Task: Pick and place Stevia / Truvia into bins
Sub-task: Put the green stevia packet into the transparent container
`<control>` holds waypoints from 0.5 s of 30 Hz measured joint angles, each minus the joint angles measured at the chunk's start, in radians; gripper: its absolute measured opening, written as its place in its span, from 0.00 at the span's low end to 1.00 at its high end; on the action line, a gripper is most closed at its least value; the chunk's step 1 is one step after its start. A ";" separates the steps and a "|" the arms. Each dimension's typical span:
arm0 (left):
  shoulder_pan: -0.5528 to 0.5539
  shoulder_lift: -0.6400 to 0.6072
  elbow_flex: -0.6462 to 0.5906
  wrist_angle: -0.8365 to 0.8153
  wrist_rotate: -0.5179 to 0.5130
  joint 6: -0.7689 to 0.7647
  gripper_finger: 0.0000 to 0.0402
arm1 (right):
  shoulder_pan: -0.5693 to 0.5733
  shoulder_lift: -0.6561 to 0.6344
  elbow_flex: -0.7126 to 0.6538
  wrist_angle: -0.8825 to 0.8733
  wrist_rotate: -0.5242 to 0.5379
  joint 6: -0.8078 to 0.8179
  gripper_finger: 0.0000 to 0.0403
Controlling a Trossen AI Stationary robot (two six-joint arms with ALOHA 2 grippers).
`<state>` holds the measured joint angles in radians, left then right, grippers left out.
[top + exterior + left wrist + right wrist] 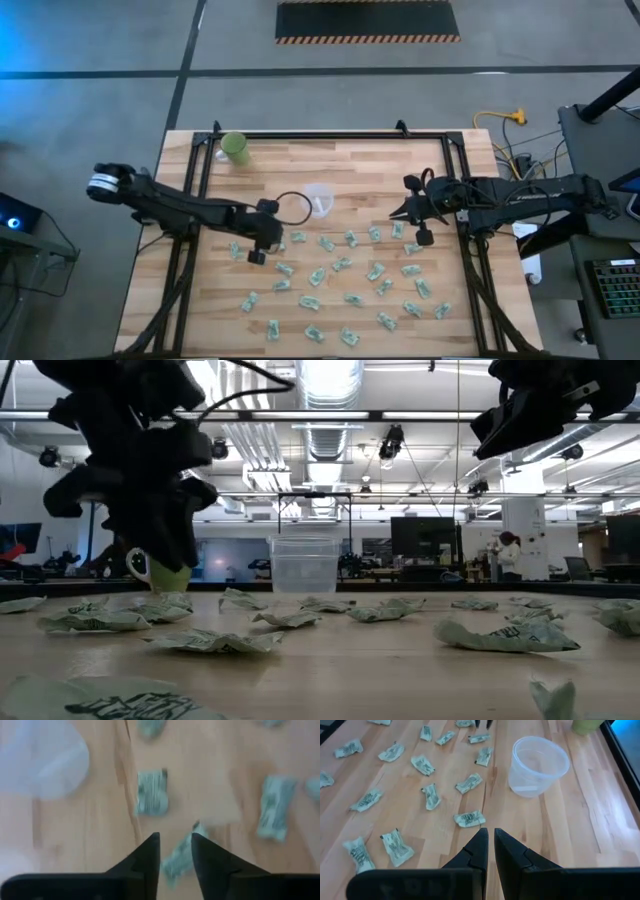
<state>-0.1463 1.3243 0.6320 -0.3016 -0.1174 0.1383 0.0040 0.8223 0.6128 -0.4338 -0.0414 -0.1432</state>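
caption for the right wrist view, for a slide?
Right pincer nearly closed and empty above scattered Stevia packets, with the clear cup ahead.

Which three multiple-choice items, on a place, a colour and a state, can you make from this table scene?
1. The clear cup stands:
A) between the left tool and the right tool
B) off the table
C) at a table corner

2. The packets are:
A) pink
B) pale green and white
C) black

3. The right tool is:
A) gripping the cup
B) wide open
C) shut and empty

Key:
1A, the high view shows it between the two arms' ends.
2B, the right wrist view shows their colours.
3C, its fingers nearly touch with nothing between them.
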 joint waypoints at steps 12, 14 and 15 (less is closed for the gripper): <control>0.000 0.111 0.080 -0.128 -0.022 0.001 0.36 | 0.000 0.000 -0.037 0.030 0.000 -0.018 0.06; 0.000 0.136 0.080 -0.126 -0.020 0.001 0.37 | 0.000 0.000 -0.044 0.034 0.000 -0.017 0.06; 0.000 0.150 0.080 -0.127 -0.020 0.001 0.37 | 0.000 0.000 -0.047 0.034 0.000 -0.017 0.06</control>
<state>-0.1463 1.4746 0.7117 -0.4290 -0.1371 0.1389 0.0040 0.8227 0.5659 -0.3996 -0.0411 -0.1598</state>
